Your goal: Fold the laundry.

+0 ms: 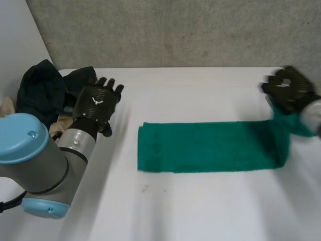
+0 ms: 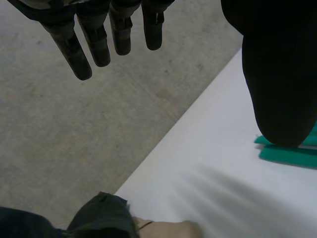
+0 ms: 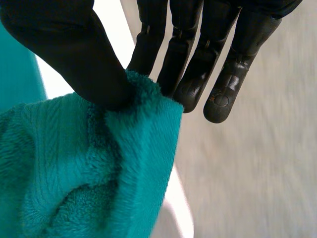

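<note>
Left arm (image 1: 35, 160), grey joint with light-blue caps, sits nearest, over the white table (image 1: 175, 211). Bare tabletop lies on the near side of both hands.

Green towel (image 1: 200, 149): a long strip lying flat on the table between the two hands. Its short end on the left-hand side is flat and apart from that hand. The other end rises off the table into the right hand.

Left hand (image 1: 97, 104): above the table, off the towel. In the left wrist view its fingers (image 2: 81, 49) are straight and spread, the thumb (image 2: 277, 74) is well away from them, and they have hold of nothing. The towel's layered edge (image 2: 290, 154) peeks out just past the thumb tip.

Right hand (image 1: 290, 90): raised above the towel's far-right end. In the right wrist view the thumb (image 3: 64, 54) presses the towel's edge (image 3: 99, 163) against nearly straight fingers (image 3: 198, 64), so it's pinched. The cloth bunches and hangs below the palm. The fingertips stick out past the cloth.

A pile of dark clothes (image 1: 37, 93) lies just beside the left hand, on its outer side, heaped at the table's corner. A beige cloth (image 1: 61, 123) pokes out under it, next to the left wrist. In the left wrist view both the dark fabric (image 2: 99, 218) and the beige piece (image 2: 163, 229) lie well below the fingertips.

A grey concrete floor lies past both hands, behind the table's far edge.
</note>
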`<state>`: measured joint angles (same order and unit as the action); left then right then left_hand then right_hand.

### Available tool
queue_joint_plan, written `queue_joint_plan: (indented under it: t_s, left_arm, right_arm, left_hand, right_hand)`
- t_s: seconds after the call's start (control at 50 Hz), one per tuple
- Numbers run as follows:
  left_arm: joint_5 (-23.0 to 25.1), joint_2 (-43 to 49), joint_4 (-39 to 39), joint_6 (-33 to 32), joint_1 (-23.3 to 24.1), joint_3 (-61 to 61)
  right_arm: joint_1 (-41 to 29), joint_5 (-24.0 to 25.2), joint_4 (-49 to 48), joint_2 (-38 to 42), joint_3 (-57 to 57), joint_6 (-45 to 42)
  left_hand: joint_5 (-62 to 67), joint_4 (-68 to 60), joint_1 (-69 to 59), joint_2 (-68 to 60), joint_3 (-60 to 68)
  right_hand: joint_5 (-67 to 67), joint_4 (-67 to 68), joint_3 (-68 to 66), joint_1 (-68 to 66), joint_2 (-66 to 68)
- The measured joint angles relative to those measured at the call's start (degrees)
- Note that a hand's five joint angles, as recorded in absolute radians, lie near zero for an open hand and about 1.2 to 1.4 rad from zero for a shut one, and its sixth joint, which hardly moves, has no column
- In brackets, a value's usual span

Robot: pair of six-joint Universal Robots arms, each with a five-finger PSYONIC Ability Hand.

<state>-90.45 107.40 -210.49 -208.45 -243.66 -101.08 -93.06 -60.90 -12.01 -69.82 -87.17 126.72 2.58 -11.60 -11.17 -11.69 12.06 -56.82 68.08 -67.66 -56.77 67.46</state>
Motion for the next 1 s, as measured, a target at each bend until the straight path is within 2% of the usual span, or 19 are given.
queue_joint_plan:
  t_s: [0.12, 0.14, 0.16, 0.24, 0.3, 0.34, 0.36, 0.38, 0.4, 0.46, 0.52, 0.54, 0.6, 0.66, 0.74, 0.82, 1.0]
  left_arm:
    - [0.0, -1.0, 0.1, 1.7, -0.8, 0.0]
    - [0.0, -1.0, 0.1, 1.7, -0.8, 0.0]
    - [0.0, -1.1, 0.1, 2.4, -0.9, -0.1]
    - [0.0, -1.1, 0.1, 3.5, -0.7, -0.1]
    - [0.0, -0.9, 0.1, 3.9, -0.6, -0.2]
    - [0.0, -0.8, 0.1, 3.9, -0.5, -0.3]
    - [0.1, -0.7, 0.1, 3.9, -0.5, -0.4]
    - [0.1, -0.6, 0.1, 3.9, -0.4, -0.5]
    - [0.1, -0.6, 0.1, 3.9, -0.4, -0.5]
    - [0.2, -0.3, 0.0, 3.8, -0.3, -0.6]
    - [0.3, -0.2, 0.0, 3.8, -0.1, -0.6]
    - [0.3, -0.2, 0.0, 3.8, -0.1, -0.6]
    - [0.4, -0.1, -0.1, 3.7, 0.9, -0.2]
    - [0.4, 0.0, -0.2, 3.7, 2.0, 0.2]
    - [0.4, 0.9, -0.3, 3.8, 4.5, 1.4]
    - [1.0, 3.8, -0.3, 4.0, 8.9, 4.5]
    - [4.0, 13.7, 1.7, 5.6, 16.3, 13.1]
  right_arm:
    - [-15.3, 2.1, -4.5, 2.8, 2.3, 0.1]
    - [-15.3, 2.1, -4.5, 2.8, 2.3, 0.1]
    - [-19.8, 3.6, -5.5, 5.4, 3.4, 0.0]
    - [-28.5, 6.3, -6.5, 12.4, 5.5, -0.4]
    - [-32.3, 7.2, -6.6, 17.0, 6.4, -0.8]
    - [-33.5, 7.2, -6.6, 18.8, 6.7, -0.8]
    - [-33.7, 7.1, -6.5, 19.3, 6.7, -0.8]
    - [-34.2, 6.6, -6.5, 20.1, 6.9, -0.6]
    - [-34.3, 6.4, -6.5, 20.3, 6.9, -0.6]
    - [-34.2, 2.2, -6.3, 19.4, 7.2, 0.4]
    - [-33.4, -4.4, -6.1, 16.8, 6.8, 3.5]
    - [-33.4, -4.4, -6.1, 16.8, 6.8, 3.5]
    - [-30.7, -11.5, -5.6, 12.4, 5.0, 10.8]
    - [-28.3, -14.4, -5.1, 9.4, 3.1, 16.4]
    - [-24.9, -15.3, -4.2, 5.7, 0.0, 23.3]
    - [-18.8, -14.9, -1.3, 1.5, -6.0, 30.7]
    - [-13.4, -14.1, 1.1, 1.4, -12.8, 28.6]
  left_hand:
    - [0.0, 0.0, 0.0, 0.0, 0.0]
    - [0.0, 0.0, 0.0, 0.0, 0.0]
    - [0.0, 0.0, 0.0, 0.0, 0.0]
    - [0.0, 0.0, 0.0, 0.0, 0.0]
    - [0.0, 0.0, 0.0, 0.0, 0.0]
    - [0.0, 0.0, 0.0, 0.0, 0.0]
    - [0.0, 0.0, 0.0, 0.0, 0.0]
    - [0.0, 0.0, 0.0, 0.0, 0.0]
    - [0.0, 0.0, 0.0, 0.0, 0.0]
    - [0.0, 0.0, 0.0, 0.0, 0.0]
    - [0.0, 0.0, 0.0, 0.0, 0.0]
    - [0.0, 0.0, 0.0, 0.0, 0.0]
    - [0.0, 0.0, 0.0, 0.0, 0.0]
    - [0.0, 0.0, 0.0, 0.0, 0.0]
    - [0.0, 0.0, 0.0, 0.0, 0.0]
    - [0.0, 0.0, 0.0, 0.0, 0.0]
    - [0.0, 0.0, 0.0, 0.0, 0.0]
  right_hand:
    - [0.0, 0.0, 0.0, 0.0, 0.0]
    - [0.0, 0.0, 0.0, 0.0, 0.0]
    - [0.0, 0.1, -0.1, 0.0, 0.0]
    - [0.0, 0.1, -0.2, 0.0, 0.0]
    - [0.0, 0.0, -0.1, 0.1, -0.1]
    - [7.4, -8.2, 7.9, 8.1, -8.0]
    - [7.4, -8.2, 7.9, 8.1, -8.0]
    - [33.4, -34.5, 34.3, 33.9, -34.8]
    - [33.4, -34.5, 34.3, 33.9, -34.8]
    - [52.7, -54.4, 54.6, 45.2, -54.3]
    - [53.2, -54.8, 55.4, 45.2, -54.9]
    - [53.2, -54.8, 55.4, 45.2, -54.9]
    - [53.2, -54.8, 55.4, 45.2, -54.9]
    - [53.2, -54.8, 55.4, 45.2, -54.9]
    - [53.2, -54.8, 55.4, 45.2, -54.9]
    - [53.2, -54.8, 55.4, 45.2, -54.9]
    - [53.2, -54.7, 55.3, 45.2, -54.8]
